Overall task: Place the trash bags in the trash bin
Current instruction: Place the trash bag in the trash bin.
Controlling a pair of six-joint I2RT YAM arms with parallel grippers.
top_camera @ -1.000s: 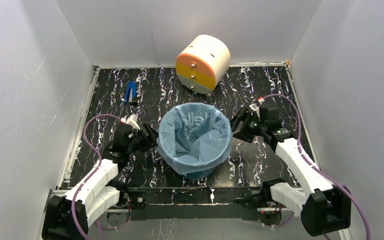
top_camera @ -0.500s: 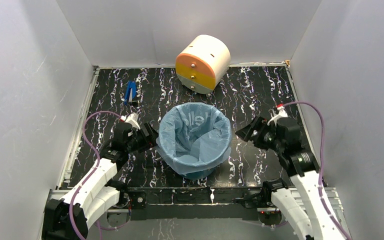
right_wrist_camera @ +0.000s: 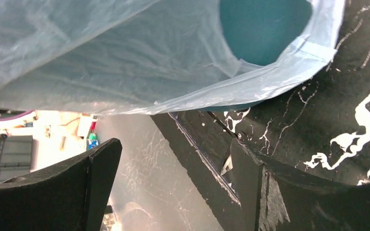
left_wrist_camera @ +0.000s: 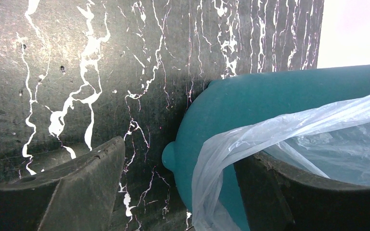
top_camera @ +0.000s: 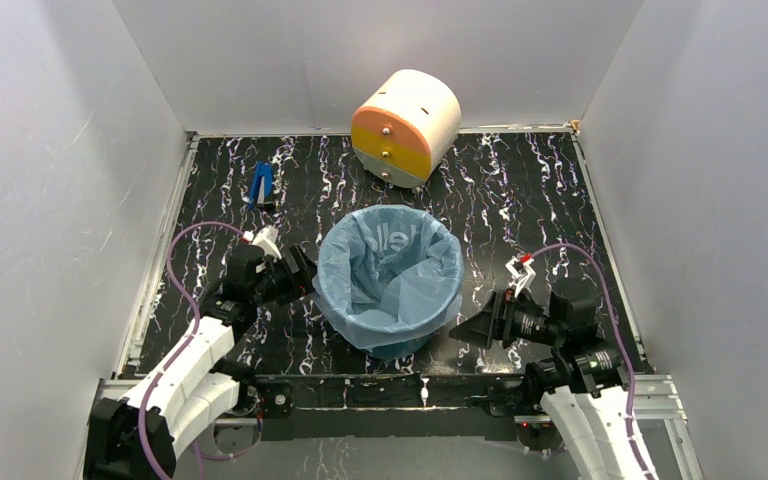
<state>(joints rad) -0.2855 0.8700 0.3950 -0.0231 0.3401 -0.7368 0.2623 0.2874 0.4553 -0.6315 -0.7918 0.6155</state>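
Lt-blue bag (top_camera: 390,270) w/ white lettering, teal bin (left_wrist_camera: 250,101), blk table (top_camera: 520,190) w/ white veins, cream-orange drum (top_camera: 407,125).

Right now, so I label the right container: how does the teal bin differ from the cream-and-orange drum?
The teal bin is open-topped and lined with a blue bag; the drum shows no opening or bag. The bin sits in the middle; the drum sits farther back. Both are round.

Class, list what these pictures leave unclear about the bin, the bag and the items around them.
Trash bin walls: top view, the draped trash bag covers them.
Bag's white lettering: top view, creased and partly folded away.
Small blue object: top view, too small to identify.
Right arm base: top view, cut by the bottom edge.
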